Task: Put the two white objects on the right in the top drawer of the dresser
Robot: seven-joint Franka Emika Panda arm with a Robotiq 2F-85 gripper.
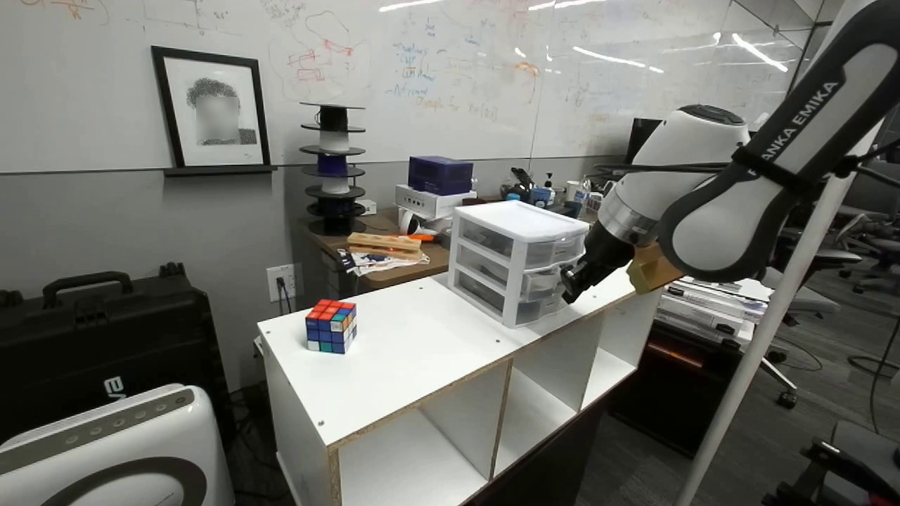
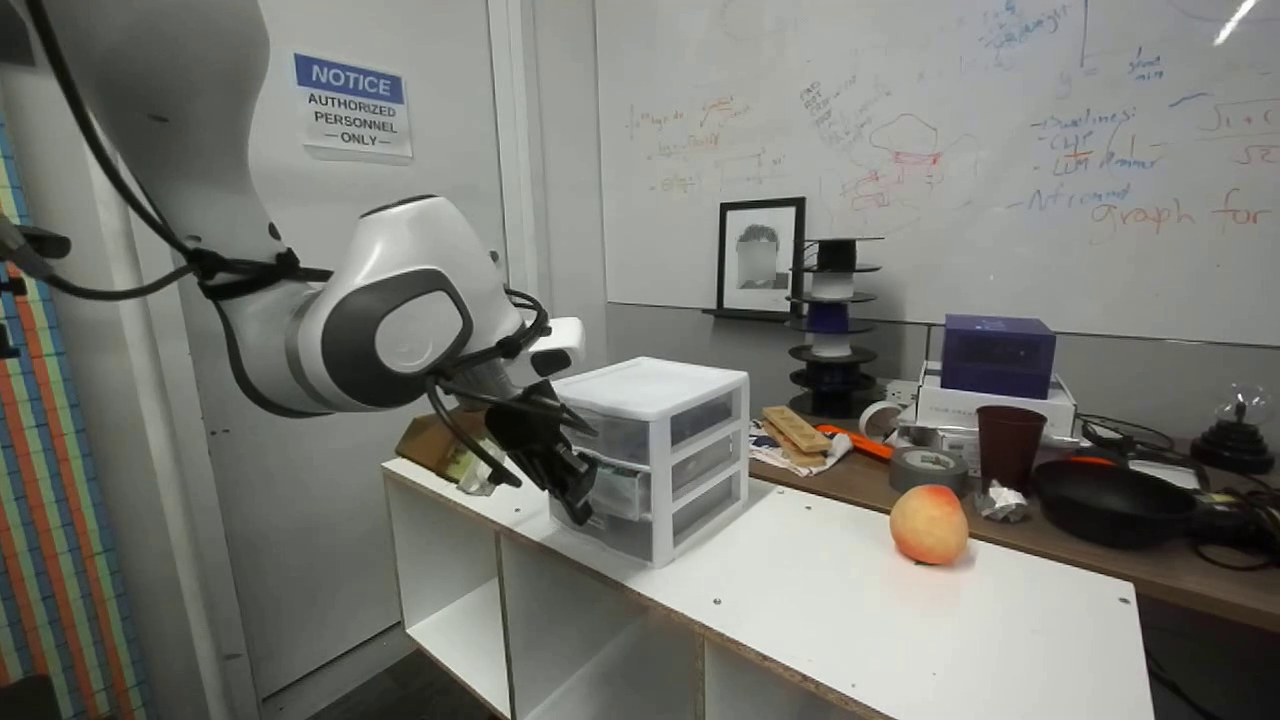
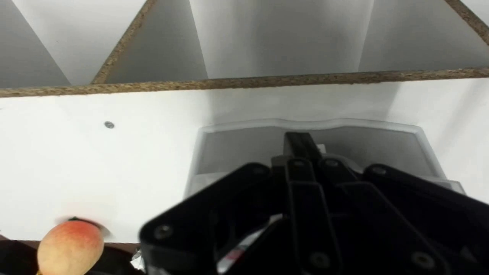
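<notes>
Wrist view: drawer (image 3: 244, 151) partly behind pincer (image 3: 300, 138), peach (image 3: 70, 248) well apart.

Framed portrait (image 1: 215, 112) near stacked spools (image 1: 332, 166).

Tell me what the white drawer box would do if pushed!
The white drawer box might slide, since the shelf top under it looks smooth. It may feel light for its size, because its drawers look like thin, see-through plastic. A low push probably wouldn't tip it: it's boxy and sits flat.

Free front strip of shelf top (image 1: 415, 379), the dresser (image 1: 517, 274) a wall beside the end effector (image 3: 301, 144)
</notes>
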